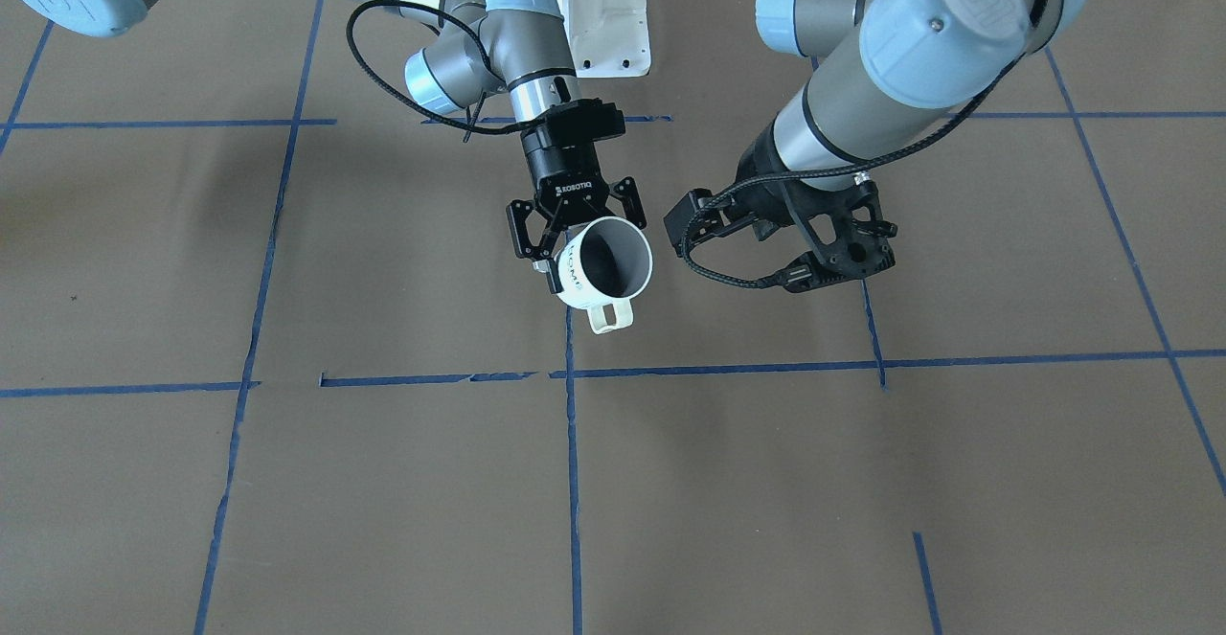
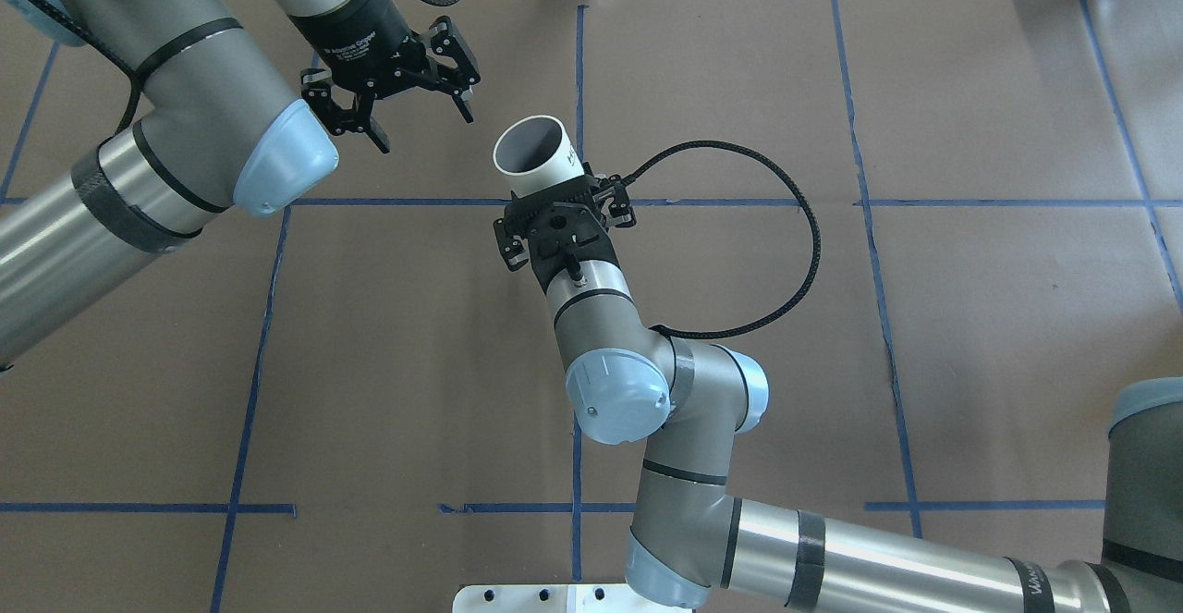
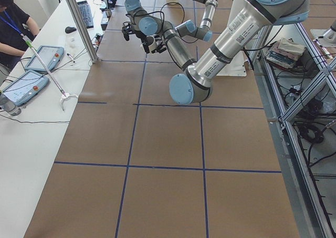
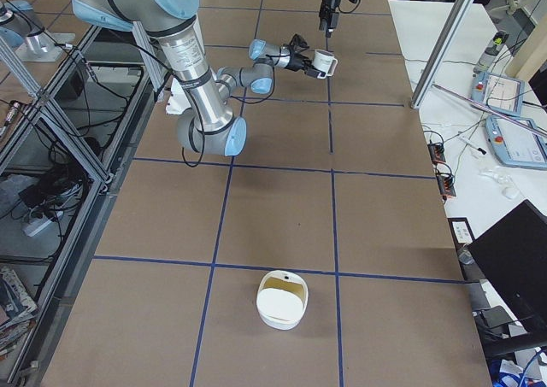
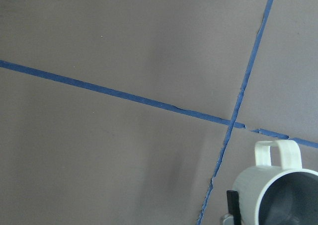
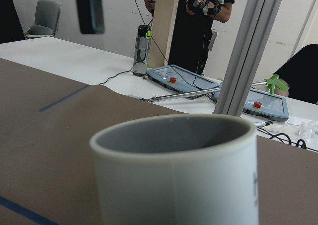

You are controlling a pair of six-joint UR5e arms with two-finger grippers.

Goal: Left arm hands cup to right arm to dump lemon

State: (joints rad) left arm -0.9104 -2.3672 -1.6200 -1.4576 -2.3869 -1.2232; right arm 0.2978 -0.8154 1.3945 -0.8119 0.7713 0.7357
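In the overhead view we begin at the left, where the left arm (image 2: pixel 176 132) reaches over the far left part of the table (image 2: pixel 970 363). Its gripper (image 2: pixel 425 129) hangs above the surface with jaws spread wide and holds nothing. It is near the cup but apart from it.

Next we come to the cup (image 2: pixel 536 153), about midway along the table, on the operators' side of the robot's base. It is held above the surface near a crossing of blue tape (image 2: pixel 721 202). It stands roughly upright with its grey mouth upward and its handle (image 1: pixel 611 317) toward the operators' edge.

The right gripper (image 2: pixel 554 197) pinches the cup from the robot's side, with a finger on either side of its body. The right arm (image 2: pixel 601 317) bends back toward the near right, and a black cable (image 2: pixel 804 225) loops beside its wrist.

Farther right, in the right view, we see a white tub (image 4: pixel 280 300) standing on the surface near the right end.
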